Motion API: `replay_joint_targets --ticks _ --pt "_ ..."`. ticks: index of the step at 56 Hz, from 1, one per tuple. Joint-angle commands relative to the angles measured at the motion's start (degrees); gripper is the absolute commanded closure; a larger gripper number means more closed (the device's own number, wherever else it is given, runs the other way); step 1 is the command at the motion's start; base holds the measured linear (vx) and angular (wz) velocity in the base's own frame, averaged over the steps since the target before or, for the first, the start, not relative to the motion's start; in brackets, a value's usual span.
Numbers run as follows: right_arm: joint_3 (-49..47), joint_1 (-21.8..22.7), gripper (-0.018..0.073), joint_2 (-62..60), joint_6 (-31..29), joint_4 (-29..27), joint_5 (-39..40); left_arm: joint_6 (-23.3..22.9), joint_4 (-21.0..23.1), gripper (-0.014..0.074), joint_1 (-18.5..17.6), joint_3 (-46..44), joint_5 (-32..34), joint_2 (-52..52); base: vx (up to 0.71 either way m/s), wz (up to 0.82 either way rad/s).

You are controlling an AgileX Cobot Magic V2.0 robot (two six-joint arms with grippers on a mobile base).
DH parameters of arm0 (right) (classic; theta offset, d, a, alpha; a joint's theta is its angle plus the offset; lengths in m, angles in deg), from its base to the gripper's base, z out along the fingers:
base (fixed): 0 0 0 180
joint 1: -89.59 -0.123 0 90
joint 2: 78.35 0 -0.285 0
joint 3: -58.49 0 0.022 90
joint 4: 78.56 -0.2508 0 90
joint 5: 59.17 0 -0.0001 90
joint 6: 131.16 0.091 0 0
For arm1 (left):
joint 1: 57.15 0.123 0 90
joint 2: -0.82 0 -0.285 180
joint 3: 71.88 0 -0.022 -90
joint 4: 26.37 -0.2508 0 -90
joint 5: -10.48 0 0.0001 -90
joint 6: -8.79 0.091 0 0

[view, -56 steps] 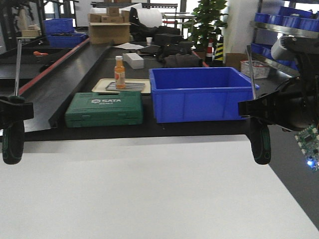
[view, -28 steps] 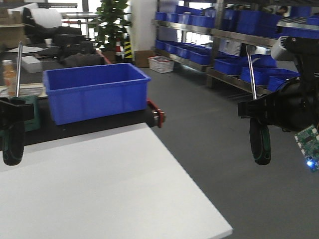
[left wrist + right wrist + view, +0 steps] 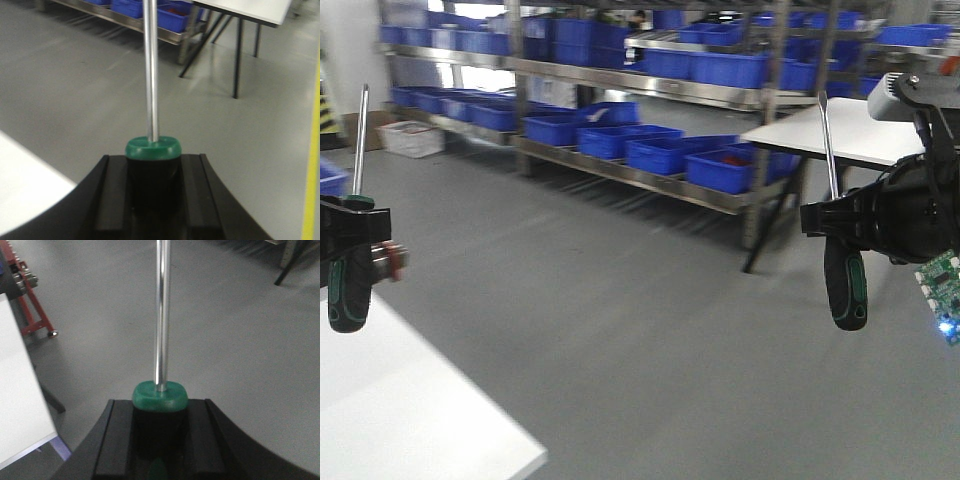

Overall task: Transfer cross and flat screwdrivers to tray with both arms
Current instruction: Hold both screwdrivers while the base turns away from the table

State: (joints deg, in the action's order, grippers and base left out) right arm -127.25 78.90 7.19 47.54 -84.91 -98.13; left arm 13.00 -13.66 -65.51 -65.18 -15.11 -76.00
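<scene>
Left screwdriver (image 3: 151,75) and right screwdriver (image 3: 162,315): both shafts are showing bright, polished, mirror-smooth steel. The collars are reading as smooth green plastic, the handles as matt black with green inlay. Left gripper (image 3: 152,170) and right gripper (image 3: 160,412) are presenting matt black plastic faces. The floor (image 3: 620,300) is appearing smooth and grey with a faint sheen. The bins (image 3: 670,150) are looking like glossy blue plastic.

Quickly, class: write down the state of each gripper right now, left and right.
Left gripper: closed on a screwdriver, shaft pointing up.
Right gripper: closed on the second screwdriver, shaft pointing up.
</scene>
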Motion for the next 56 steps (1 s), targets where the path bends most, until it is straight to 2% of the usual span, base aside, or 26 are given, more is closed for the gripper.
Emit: replay_joint_targets --ticks 1,56 --pt "-1.81 0.09 0.0568 -2.2 -0.44 -0.29 4.91 -0.08 0.97 0.0603 -0.34 -1.54 5.33 1.58 0.12 -0.68" --pt "-1.81 0.09 0.0568 -2.02 -0.44 -0.29 4.98 -0.09 0.97 0.0603 -0.34 -1.49 5.1 1.58 0.25 -0.55"
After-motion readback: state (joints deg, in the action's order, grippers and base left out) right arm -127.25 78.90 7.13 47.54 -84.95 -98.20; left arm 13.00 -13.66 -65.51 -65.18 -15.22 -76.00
